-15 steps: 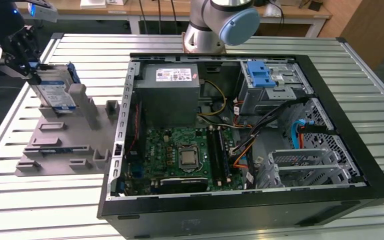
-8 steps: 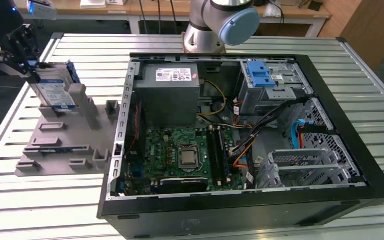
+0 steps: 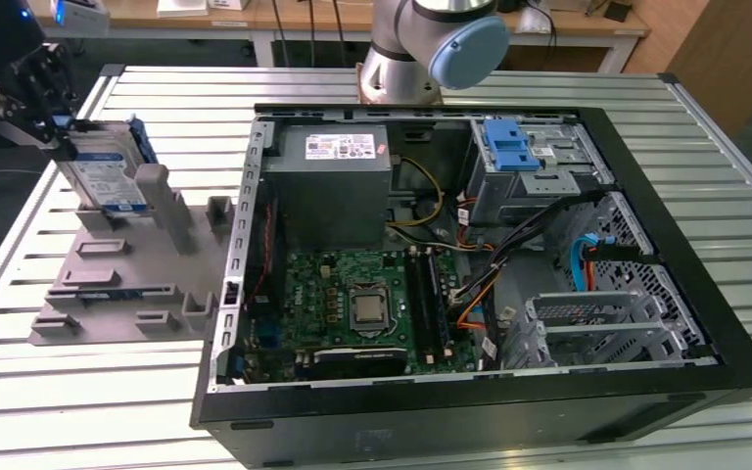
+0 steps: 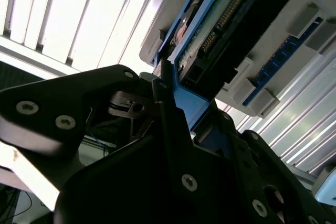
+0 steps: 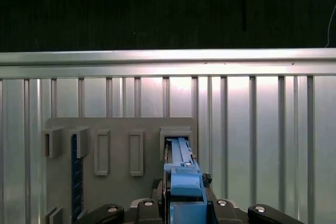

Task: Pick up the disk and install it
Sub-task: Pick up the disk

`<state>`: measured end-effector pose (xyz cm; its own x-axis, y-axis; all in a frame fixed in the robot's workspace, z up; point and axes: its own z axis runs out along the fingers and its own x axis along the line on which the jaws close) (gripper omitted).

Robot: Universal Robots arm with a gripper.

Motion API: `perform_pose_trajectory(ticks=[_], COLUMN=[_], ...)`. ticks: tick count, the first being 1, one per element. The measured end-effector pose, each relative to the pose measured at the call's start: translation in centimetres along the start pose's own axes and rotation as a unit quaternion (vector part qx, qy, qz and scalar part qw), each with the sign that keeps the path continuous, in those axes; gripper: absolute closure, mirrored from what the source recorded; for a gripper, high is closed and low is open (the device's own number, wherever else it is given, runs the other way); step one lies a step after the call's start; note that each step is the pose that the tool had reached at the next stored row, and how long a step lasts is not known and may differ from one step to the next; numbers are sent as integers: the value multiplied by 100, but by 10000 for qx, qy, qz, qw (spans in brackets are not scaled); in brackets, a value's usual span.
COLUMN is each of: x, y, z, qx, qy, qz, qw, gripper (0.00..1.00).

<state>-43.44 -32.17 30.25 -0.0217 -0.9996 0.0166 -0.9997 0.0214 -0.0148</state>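
Our jaws are closed on the flat silver blue-framed disk (image 3: pixel 99 176); its long axis stands roughly upright beneath them, at the exterior view's left.

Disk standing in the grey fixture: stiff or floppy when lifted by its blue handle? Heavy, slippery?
Probably stiff: the disk is a flat metal-cased drive. Likely dense for its size, so it may pivot, since the gripper clamps only the blue end handle. That smooth plastic could slip.

An open computer case (image 3: pixel 481 411) sits central on the tabletop (image 3: pixel 75 392), holding a power supply (image 3: pixel 330 186), a motherboard (image 3: pixel 363 304) and a blue latch (image 3: pixel 509 147). A grey fixture (image 3: pixel 115 294) lies near the tabletop's edge at the exterior view's left.
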Motion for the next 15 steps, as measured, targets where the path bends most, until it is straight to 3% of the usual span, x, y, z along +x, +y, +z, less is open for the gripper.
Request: perform_pose_trajectory(ticks=[15], x=[0], y=[0], z=[-23], qx=[0], qy=[0], qz=[3], qw=[10000], gripper=[64])
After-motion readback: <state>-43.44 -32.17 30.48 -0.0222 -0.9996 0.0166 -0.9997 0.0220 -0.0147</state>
